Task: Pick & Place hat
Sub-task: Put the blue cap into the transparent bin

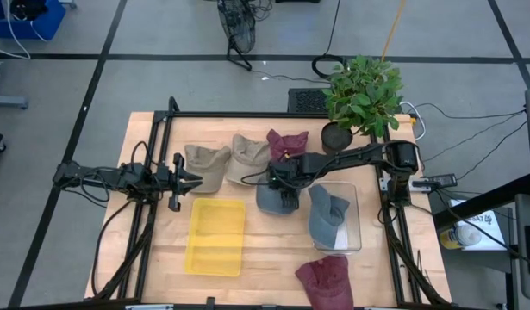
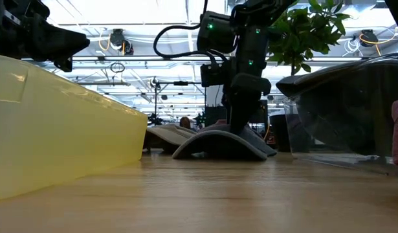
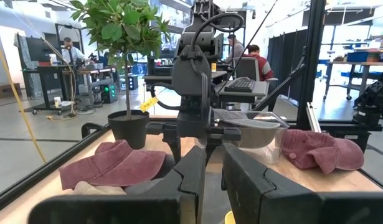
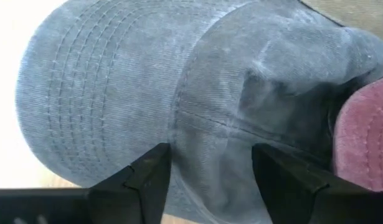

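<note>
Grey cap (image 4: 147,93) lies on the table (image 1: 273,258) between the yellow tray (image 1: 215,237) and clear bin (image 1: 355,245). Right gripper (image 4: 210,168), fingers spread, straddles its crown; closing shallow risks pinching only loose fabric. Left gripper (image 1: 191,182) waits, nearly closed.

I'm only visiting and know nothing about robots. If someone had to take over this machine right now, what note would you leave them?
Right gripper: down on the blue-grey denim cap at mid-table, jaws open astride its crown, not yet clamped.
Left gripper: waiting at the table's left side beside the tan cap, jaws nearly shut, empty.
Things: flat yellow plastic tray holds nothing; clear plastic bin already holds one blue-grey cap.
Other caps: beige and maroon behind, another maroon at the front edge.
Done: one cap binned.
Left: grip this cap, lift, place; the rest likely follow.
</note>
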### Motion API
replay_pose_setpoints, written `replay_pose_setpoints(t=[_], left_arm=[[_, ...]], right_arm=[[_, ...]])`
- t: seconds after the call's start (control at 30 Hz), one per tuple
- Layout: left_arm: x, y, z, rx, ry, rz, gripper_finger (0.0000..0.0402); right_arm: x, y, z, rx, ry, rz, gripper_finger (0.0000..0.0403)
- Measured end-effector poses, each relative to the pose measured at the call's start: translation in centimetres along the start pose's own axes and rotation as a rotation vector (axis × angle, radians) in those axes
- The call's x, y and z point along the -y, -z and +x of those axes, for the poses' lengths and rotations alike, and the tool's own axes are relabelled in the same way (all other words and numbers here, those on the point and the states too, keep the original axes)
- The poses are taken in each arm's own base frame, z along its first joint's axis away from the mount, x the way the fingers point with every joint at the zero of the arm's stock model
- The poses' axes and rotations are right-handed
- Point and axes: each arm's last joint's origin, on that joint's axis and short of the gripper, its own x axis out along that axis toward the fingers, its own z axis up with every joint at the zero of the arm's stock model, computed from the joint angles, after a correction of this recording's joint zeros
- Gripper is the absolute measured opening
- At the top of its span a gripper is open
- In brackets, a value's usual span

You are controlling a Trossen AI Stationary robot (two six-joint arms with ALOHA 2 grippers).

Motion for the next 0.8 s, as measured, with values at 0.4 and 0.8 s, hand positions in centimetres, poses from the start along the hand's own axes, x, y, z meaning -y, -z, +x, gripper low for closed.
replay_pose_setpoints(t=[0.4, 0.8], left_arm=[[0.0, 0.0, 0.0, 0.000, 0.000, 0.001, 0.0061], [0.0, 0.0, 0.0, 0.000, 0.000, 0.001, 0.0061]], right_arm=[[-1.3, -0.2, -2.5, 0.072, 0.000, -0.034, 0.0013], [-3.3, 0.7, -11.3, 0.316, -0.035, -0.050, 0.0002]])
